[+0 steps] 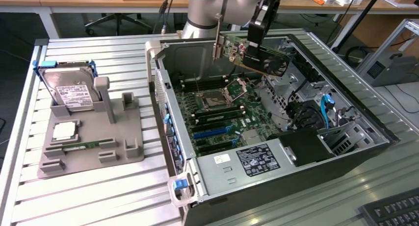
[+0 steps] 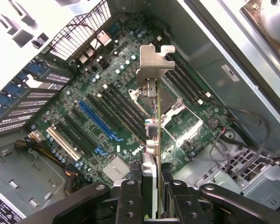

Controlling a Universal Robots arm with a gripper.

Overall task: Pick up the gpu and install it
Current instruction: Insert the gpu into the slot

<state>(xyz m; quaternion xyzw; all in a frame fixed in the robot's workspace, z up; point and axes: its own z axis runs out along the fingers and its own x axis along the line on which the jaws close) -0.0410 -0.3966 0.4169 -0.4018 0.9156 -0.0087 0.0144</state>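
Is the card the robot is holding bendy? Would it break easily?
Probably stiff: the gpu hangs from the gripper by one edge without sagging. Likely fragile, since small parts cover its bare green board. Its metal bracket could snag the case if bumped.

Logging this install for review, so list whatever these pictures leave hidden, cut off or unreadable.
- Wrist view: the gpu, a thin green card with a silver metal bracket, clamped in the black gripper, stands edge-on, so its faces are hidden.
- Exterior view: the black keyboard is cut off by the bottom edge.
- Exterior view: the silver hard drive has white label print too small to read.
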